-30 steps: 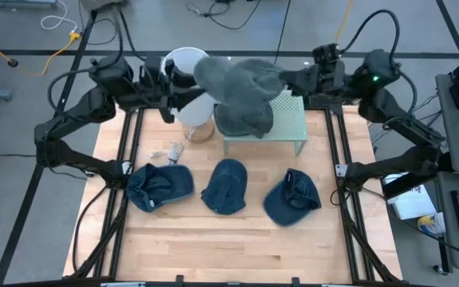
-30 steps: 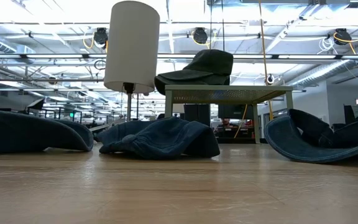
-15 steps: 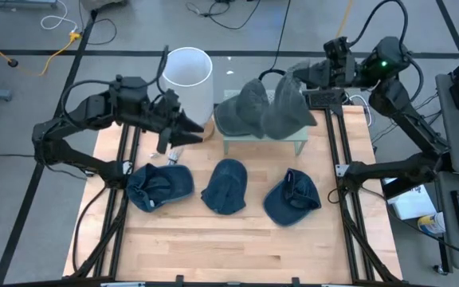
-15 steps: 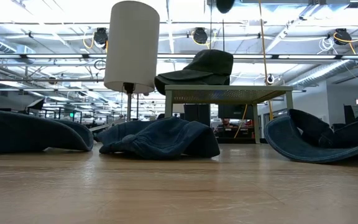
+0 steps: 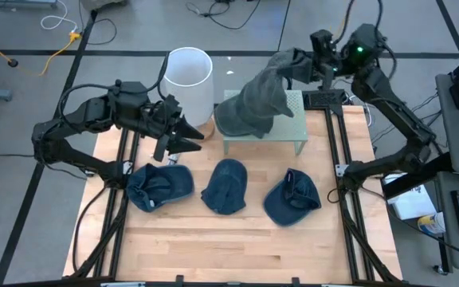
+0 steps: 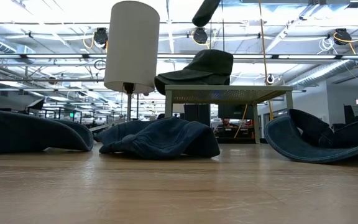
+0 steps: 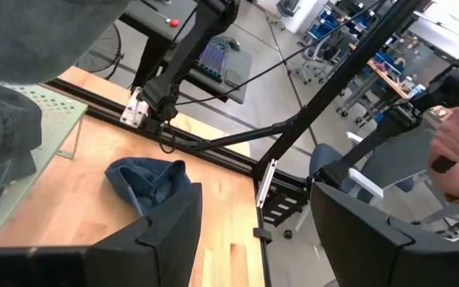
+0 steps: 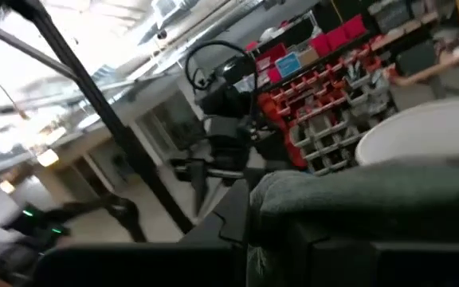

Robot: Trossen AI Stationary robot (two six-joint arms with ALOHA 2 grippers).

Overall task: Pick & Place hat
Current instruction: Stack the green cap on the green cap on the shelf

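Note:
My right gripper [image 5: 303, 64] is shut on a grey hat [image 5: 263, 89] high above the far right of the table. The hat's lower end shows at the top of the low view [image 6: 205, 11]. A second grey cap [image 6: 197, 65] rests crown-up on the pale green stand [image 5: 289, 127]. My left gripper [image 5: 190, 137] is open and empty, left of the stand, in front of the white lamp [image 5: 190, 76]. Its fingers stand wide apart in the left wrist view [image 7: 253, 231]. Three blue hats [image 5: 159, 185] [image 5: 225, 185] [image 5: 292, 197] lie in a row on the table. My right gripper pinches the grey hat by its upper edge [image 5: 292, 64] between the two fingers, coming about level from the table's right side. The cloth bunches at the fingers in the right wrist view [image 8: 333, 195]. The hat hangs slack below, clear of the cap on the stand.
The white lamp stands at the far left of the stand. A small light object lies on the table near the left blue hat. Black frame rails [image 5: 337, 159] run along both sides. Bare wood [image 5: 229, 247] lies toward the near edge.
The grey hat was spread out between both grippers above the lamp and stand. My left gripper has come away from it and gone down toward the near edge. My right gripper has come down a little, and the hat now hangs from it alone.

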